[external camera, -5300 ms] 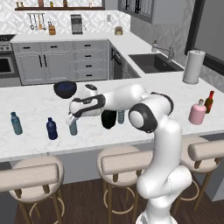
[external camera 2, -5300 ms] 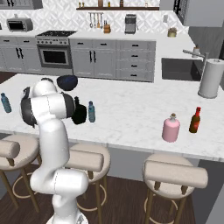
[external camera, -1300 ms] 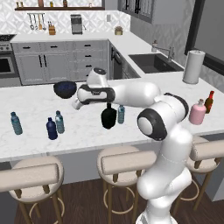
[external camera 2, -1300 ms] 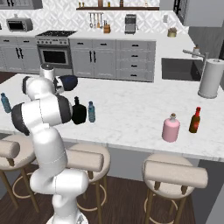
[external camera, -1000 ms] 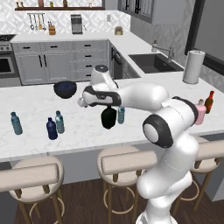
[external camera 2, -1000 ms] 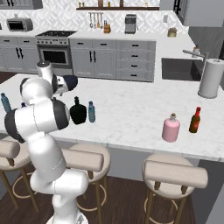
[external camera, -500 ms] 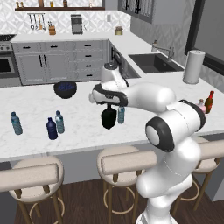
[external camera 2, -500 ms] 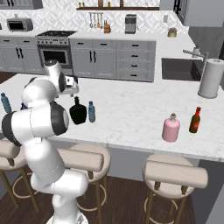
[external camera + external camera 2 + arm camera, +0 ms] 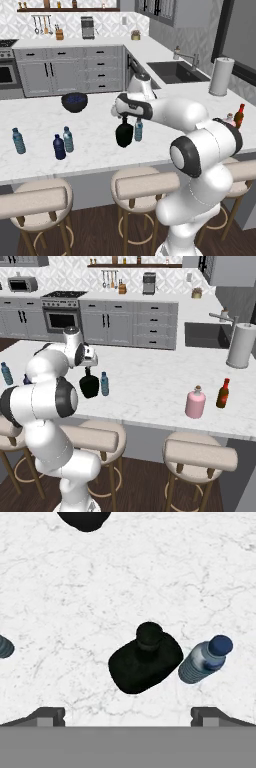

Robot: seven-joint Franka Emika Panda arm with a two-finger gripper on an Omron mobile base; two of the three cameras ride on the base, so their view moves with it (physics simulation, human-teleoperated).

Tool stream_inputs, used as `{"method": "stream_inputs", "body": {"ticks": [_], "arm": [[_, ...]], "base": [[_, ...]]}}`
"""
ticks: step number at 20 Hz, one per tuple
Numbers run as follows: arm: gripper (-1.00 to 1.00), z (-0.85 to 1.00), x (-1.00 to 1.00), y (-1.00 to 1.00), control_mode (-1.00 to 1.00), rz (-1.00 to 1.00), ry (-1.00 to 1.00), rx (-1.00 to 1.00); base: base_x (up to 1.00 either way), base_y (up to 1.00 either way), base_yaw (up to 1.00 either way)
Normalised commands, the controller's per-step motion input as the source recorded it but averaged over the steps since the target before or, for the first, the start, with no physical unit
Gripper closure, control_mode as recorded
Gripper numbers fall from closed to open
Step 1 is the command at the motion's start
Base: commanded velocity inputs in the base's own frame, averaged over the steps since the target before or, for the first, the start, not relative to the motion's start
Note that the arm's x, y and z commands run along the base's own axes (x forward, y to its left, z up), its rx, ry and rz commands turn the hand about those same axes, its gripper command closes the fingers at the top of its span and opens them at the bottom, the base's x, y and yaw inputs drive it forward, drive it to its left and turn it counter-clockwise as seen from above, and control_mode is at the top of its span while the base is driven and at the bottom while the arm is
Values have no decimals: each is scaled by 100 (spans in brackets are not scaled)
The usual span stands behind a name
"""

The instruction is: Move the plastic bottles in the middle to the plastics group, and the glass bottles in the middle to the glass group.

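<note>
The glass bottle, a squat black flask (image 9: 124,136) (image 9: 89,386) (image 9: 145,660), stands mid-counter with a slim plastic bottle (image 9: 138,130) (image 9: 104,384) (image 9: 205,659) close beside it. My gripper (image 9: 125,120) (image 9: 88,370) (image 9: 128,717) hangs open just above the flask, touching nothing, its fingertips (image 9: 47,716) spread wide. The plastics group is at the left: a teal bottle (image 9: 18,141) (image 9: 6,373), a navy bottle (image 9: 59,147) and a pale blue-capped bottle (image 9: 68,139). The glass group is at the right: a pink bottle (image 9: 195,402) (image 9: 229,119) and a red-brown bottle (image 9: 222,393) (image 9: 240,116).
A dark bowl (image 9: 75,101) (image 9: 85,519) sits behind the plastics group. A white paper-towel roll (image 9: 221,76) (image 9: 239,346) stands by the sink (image 9: 175,72). Stools line the counter's near edge. Bare marble lies between the flask and the pink bottle.
The hand has swung right from near the dark bowl to above the black flask, now open. The pale blue-capped bottle has moved to beside the navy one; the other bottles have not moved.
</note>
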Motion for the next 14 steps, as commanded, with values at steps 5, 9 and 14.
{"method": "stream_inputs", "body": {"ticks": [5,9,14], "arm": [[-100,-19,20,-2,-100,0,-1,0],[-100,-26,10,0,-100,0,0,0],[-100,-11,12,0,-100,0,-7,0]], "base": [[0,0,0],[0,0,0],[0,0,0]]}}
